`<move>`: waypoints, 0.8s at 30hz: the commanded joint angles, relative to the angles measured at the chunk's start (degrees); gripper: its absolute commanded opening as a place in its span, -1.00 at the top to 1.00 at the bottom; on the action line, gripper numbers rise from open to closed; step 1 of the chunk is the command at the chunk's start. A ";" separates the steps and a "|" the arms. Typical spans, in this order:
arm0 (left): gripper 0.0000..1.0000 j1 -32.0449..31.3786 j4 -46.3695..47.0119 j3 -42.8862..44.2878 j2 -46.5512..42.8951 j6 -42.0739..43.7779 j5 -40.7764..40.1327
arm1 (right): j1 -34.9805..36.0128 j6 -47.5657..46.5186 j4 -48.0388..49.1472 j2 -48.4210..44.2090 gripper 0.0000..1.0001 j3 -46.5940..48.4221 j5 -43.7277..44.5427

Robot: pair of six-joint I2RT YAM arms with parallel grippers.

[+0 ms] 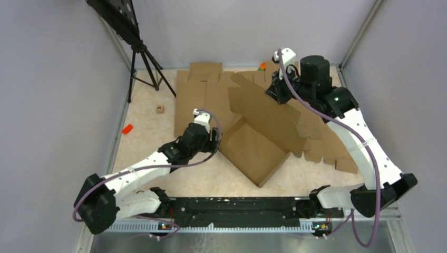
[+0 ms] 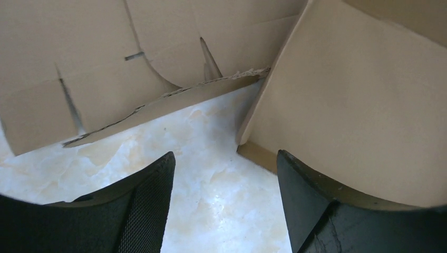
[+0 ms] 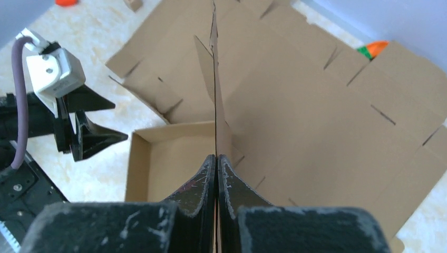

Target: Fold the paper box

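The paper box (image 1: 255,150) lies in the table's middle as a shallow brown tray with low side walls. Its lid panel (image 1: 263,110) stands raised along the far side. My right gripper (image 1: 276,90) is shut on the lid's upper edge. In the right wrist view the fingers (image 3: 216,157) pinch the panel (image 3: 214,79), seen edge-on above the tray (image 3: 168,163). My left gripper (image 1: 214,138) is open and empty just off the tray's left corner. In the left wrist view its gap (image 2: 225,158) is over bare table, and the box wall (image 2: 358,105) is against its right finger (image 2: 305,200).
Wide flat cardboard blanks (image 1: 203,89) lie behind the box, and more blanks (image 1: 327,142) lie to its right. A tripod (image 1: 145,63) stands at the back left. A small wooden block (image 1: 159,109) and a red piece (image 1: 127,128) lie at the left. An orange-green object (image 1: 262,66) sits at the back.
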 commanded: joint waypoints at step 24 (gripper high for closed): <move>0.53 0.21 4.66 5.39 15.45 -5.25 7.50 | 0.62 3.38 -3.26 -9.10 0.15 -16.42 0.23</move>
